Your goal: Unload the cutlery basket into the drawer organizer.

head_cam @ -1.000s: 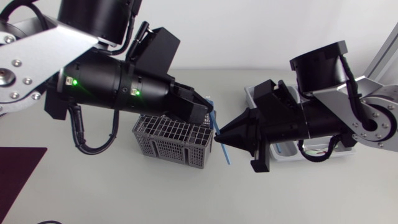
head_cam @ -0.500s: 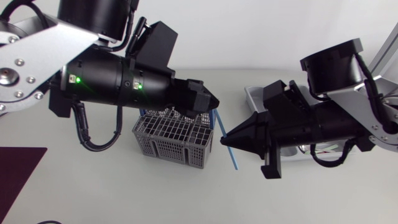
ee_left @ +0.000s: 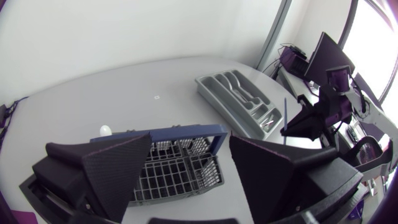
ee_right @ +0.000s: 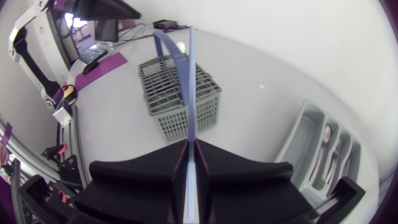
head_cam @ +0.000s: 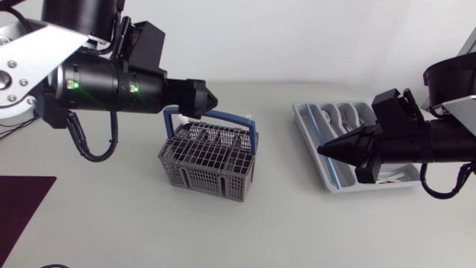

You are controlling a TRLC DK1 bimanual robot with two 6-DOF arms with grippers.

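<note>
Your right pincer is pressed together on a thin blue utensil, which it holds over the side of the drawer organizer nearest the cutlery basket. You cannot tell yet which compartment lies under it.

Judge the utensil light, stiff and smooth. So narrow a strip can pivot or slip in a pinch near its middle, so lower it gently and keep it in line with a long slot.

Your left pincer stands spread and empty above the basket, over its blue handle.

A second ago both pincers were crowded at the basket's organizer-side edge with the utensil between them. Since then the right arm has carried it across to the organizer, and the left has drawn back toward the basket's far side. The basket stays put on the surface.
</note>
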